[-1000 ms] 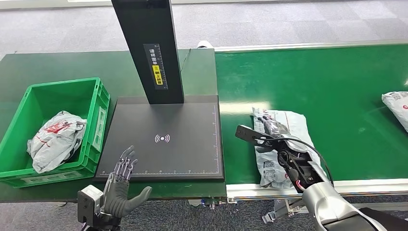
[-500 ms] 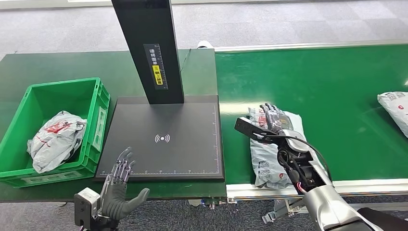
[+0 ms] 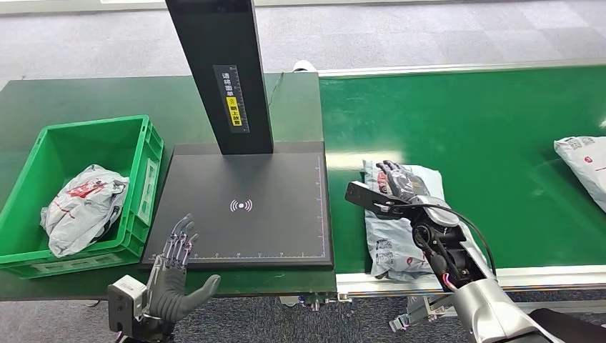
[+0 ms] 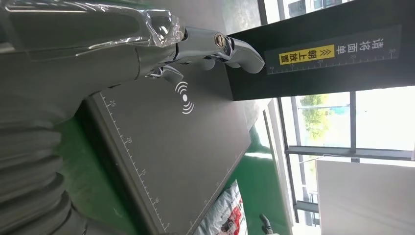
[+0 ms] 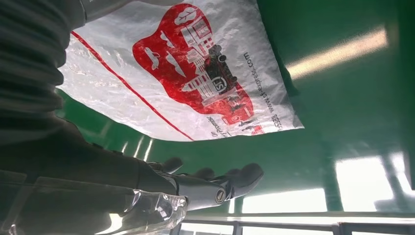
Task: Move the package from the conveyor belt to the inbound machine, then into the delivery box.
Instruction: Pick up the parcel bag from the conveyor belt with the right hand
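One package (image 3: 400, 221) lies lengthwise across the belt (image 3: 500, 128) beneath the right hand's (image 3: 400, 187) spread, empty fingers (image 3: 391, 171).

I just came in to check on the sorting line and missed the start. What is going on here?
A humanoid robot is working a parcel station. Its right hand is stretched out with fingers apart above a white package lying on the green conveyor belt, with nothing gripped yet. Its left hand is open at the near edge of the black inbound machine, whose platform is bare. The green delivery box already holds one bagged parcel, and another package lies further along the belt.
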Available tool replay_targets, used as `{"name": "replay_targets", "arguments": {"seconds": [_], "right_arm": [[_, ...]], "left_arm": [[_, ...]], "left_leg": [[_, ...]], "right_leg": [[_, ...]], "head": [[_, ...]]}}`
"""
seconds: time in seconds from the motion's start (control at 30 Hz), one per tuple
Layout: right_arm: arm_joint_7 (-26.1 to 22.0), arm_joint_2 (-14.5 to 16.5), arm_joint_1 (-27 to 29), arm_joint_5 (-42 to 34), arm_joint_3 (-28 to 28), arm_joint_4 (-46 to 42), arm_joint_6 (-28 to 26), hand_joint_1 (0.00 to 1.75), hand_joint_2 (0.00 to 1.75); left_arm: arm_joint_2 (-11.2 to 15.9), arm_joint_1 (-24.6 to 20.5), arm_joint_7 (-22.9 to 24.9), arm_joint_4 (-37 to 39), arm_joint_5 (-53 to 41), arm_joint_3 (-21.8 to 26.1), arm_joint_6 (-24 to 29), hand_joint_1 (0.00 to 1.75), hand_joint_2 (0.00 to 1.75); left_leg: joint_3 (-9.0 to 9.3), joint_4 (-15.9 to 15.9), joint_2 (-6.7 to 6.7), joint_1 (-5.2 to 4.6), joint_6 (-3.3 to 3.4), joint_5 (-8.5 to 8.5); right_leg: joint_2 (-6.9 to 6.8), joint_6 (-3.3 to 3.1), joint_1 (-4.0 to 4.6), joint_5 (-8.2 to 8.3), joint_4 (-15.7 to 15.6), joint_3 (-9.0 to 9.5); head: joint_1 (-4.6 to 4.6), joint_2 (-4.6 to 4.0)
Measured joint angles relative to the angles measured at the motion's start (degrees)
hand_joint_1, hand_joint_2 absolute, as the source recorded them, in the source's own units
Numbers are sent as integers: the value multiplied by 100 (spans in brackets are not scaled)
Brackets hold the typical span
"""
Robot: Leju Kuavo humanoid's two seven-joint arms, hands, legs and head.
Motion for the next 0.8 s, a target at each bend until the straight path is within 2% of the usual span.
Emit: {"name": "replay_targets", "arguments": {"seconds": [0.23,0.8], "right_arm": [[157,7,-22,17,22,92,171,0,175],[154,24,-63,-1,84,285,250,0,175]], "left_arm": [[-2,-65,34,10,-52,4,57,0,175],[-4,-101,36,32,-61,17,51,0,175]], "left_leg": [[-2,0,0,0,0,0],[-2,0,0,0,0,0]], "right_leg": [[0,0,0,0,0,0],[0,0,0,0,0,0]], "head": [[1,0],[0,0]]}}
